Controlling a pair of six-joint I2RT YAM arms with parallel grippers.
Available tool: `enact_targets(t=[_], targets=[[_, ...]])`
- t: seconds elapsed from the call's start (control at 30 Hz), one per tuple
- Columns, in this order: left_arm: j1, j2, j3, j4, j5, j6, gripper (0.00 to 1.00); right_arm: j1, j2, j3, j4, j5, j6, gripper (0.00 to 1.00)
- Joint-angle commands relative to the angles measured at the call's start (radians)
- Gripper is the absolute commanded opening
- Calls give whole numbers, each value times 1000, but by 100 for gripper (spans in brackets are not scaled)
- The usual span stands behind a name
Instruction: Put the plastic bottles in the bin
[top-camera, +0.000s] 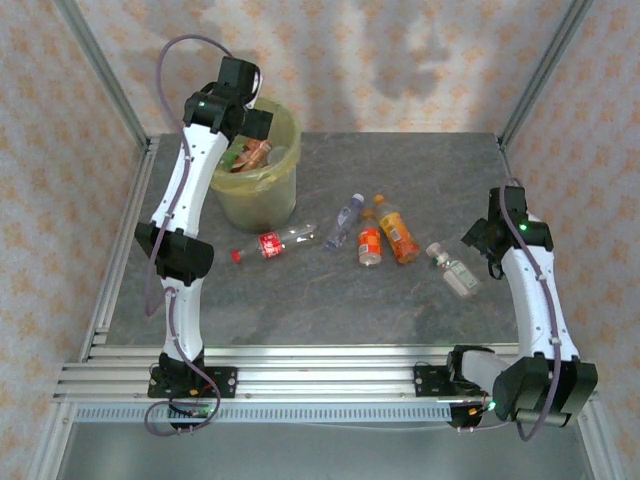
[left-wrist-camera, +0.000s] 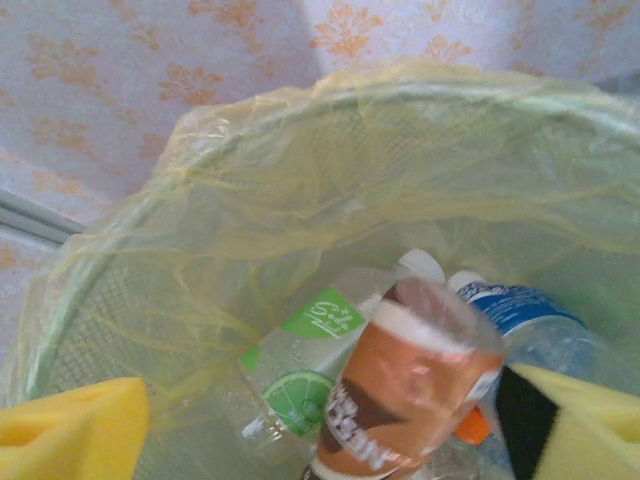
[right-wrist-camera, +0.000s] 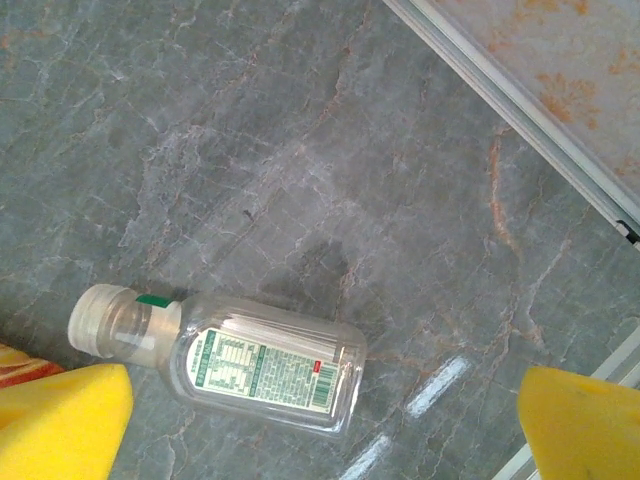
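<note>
1. Grey marbled table (top-camera: 330, 300) carries five loose plastic bottles (top-camera: 370, 245), lying in front of and to the right of the bin (top-camera: 262, 190) at its far left.
2. Left gripper (left-wrist-camera: 330, 440) hangs over the bin with its yellow pads (left-wrist-camera: 70, 430) spread wide. A blurred brown-labelled bottle (left-wrist-camera: 410, 390) is between them, above other bottles in the bag; it may be brushing the right pad, but that is hard to tell.
3. Right gripper (right-wrist-camera: 320, 430) is spread wide above a clear green-labelled bottle (right-wrist-camera: 250, 365) lying flat on the table.

The left arm (top-camera: 188, 195) is seen stretched far forward, the left gripper (top-camera: 258, 122) turned downward, its yellow pads (left-wrist-camera: 70, 430) spread wide. The right arm (top-camera: 540, 300) is shown bent, the right gripper (right-wrist-camera: 320, 425) likewise gaping, faced downward.
</note>
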Motion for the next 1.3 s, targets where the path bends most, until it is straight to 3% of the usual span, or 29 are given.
enact_targets(t=[0.0,0.27,0.47,0.97,1.27], targets=[[3,-6,46,-5,-20,-4,94,-23,8,-23,34,-28,-20,99],[3,-24,52,-20,-16,-34,99,-34,50,-34,40,-15,-40,100],[2,-111,23,-15,-14,-98,100,-71,87,-64,97,-127,-68,100],[1,-586,-521,233,320,-302,100,-223,171,-166,242,-473,-135,99],[-4,-727,-715,309,349,-362,100,-227,200,-205,272,-514,-137,99]])
